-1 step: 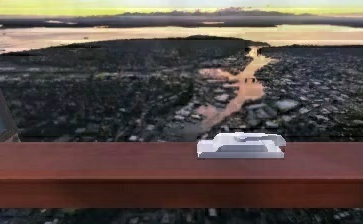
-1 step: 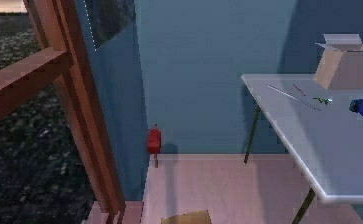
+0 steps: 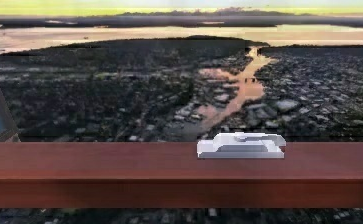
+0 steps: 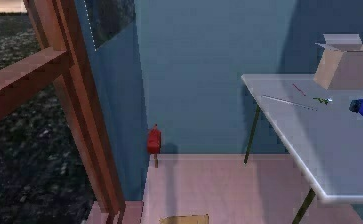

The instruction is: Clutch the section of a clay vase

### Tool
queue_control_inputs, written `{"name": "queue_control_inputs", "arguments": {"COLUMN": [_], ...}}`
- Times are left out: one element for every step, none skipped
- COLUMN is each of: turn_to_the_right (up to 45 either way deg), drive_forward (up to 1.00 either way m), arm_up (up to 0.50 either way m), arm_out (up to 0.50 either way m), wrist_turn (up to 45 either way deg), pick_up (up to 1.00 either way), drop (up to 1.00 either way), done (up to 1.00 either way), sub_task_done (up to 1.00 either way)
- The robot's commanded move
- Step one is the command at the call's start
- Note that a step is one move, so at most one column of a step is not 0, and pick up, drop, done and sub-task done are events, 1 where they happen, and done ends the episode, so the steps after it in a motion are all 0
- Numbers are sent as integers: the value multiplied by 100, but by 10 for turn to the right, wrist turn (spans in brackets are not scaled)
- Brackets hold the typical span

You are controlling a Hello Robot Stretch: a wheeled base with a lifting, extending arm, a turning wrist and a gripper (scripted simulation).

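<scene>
Red thing [image 4: 155, 142], small, on the floor [image 4: 229, 185] against the blue wall [image 4: 199, 70] just beside the wooden frame [image 4: 74, 110], well apart from the table [image 4: 319, 140], possibly the vase piece, shape unclear; its bearing from the gripper, and the gripper's state, cannot be told.

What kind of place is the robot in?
Probably a room indoors beside a big window: blue wall, a table with a cardboard box, and a wooden sill looking out on land and water.
</scene>
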Motion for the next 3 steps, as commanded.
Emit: {"name": "queue_control_inputs", "arguments": {"turn_to_the_right": [0,0,0], "drive_forward": [0,0,0], "arm_up": [0,0,0], "arm_out": [44,0,0], "wrist_turn": [0,450,450], "pick_up": [0,0,0], "drop": [0,0,0], "done": [0,0,0], "sub_task_done": [0,0,0]}}
